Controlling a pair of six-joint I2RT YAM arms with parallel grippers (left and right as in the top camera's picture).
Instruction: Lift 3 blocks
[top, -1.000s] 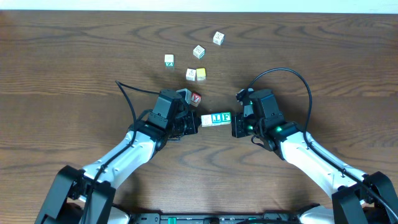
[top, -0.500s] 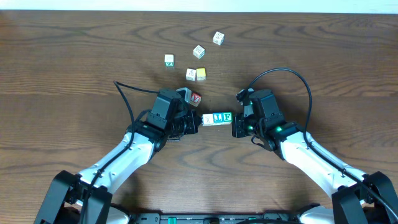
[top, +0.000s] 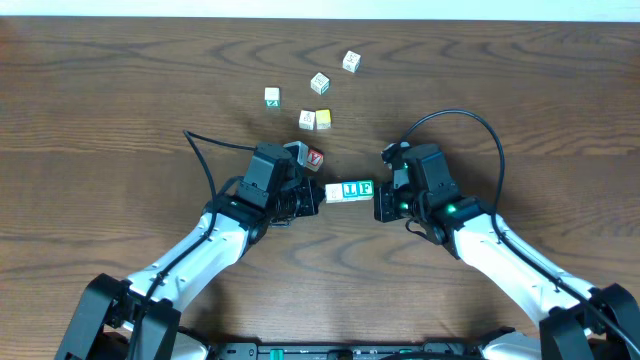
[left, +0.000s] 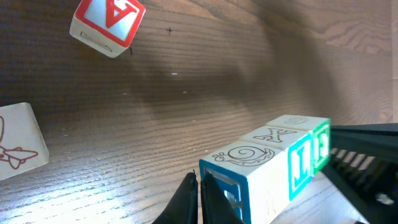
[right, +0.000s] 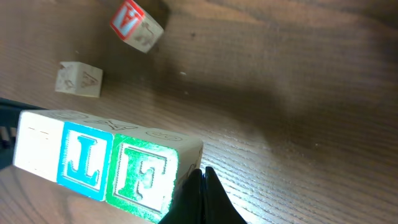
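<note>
Overhead, the cream block (top: 333, 193), blue L block (top: 349, 189) and green F block (top: 364, 187) form one end-to-end row between the arms, near the red cube (top: 315, 158). The left gripper (top: 314, 196) and right gripper (top: 378, 197), each with its fingers pressed together, butt against opposite ends. Squeeze inward equally, tips centred on the end faces, and raise both level so the middle block cannot buckle out.

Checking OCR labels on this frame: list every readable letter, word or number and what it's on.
"L": blue, on the blue-faced wooden cube, middle of the row of three.
"F": green, on the green-faced wooden cube next to it.
"X": outlined, on top of the blue-faced wooden cube.
"A": red, on the red-faced wooden cube; tilted, so uncertain.
Small loose wooden cubes farther back: too small to read.
</note>
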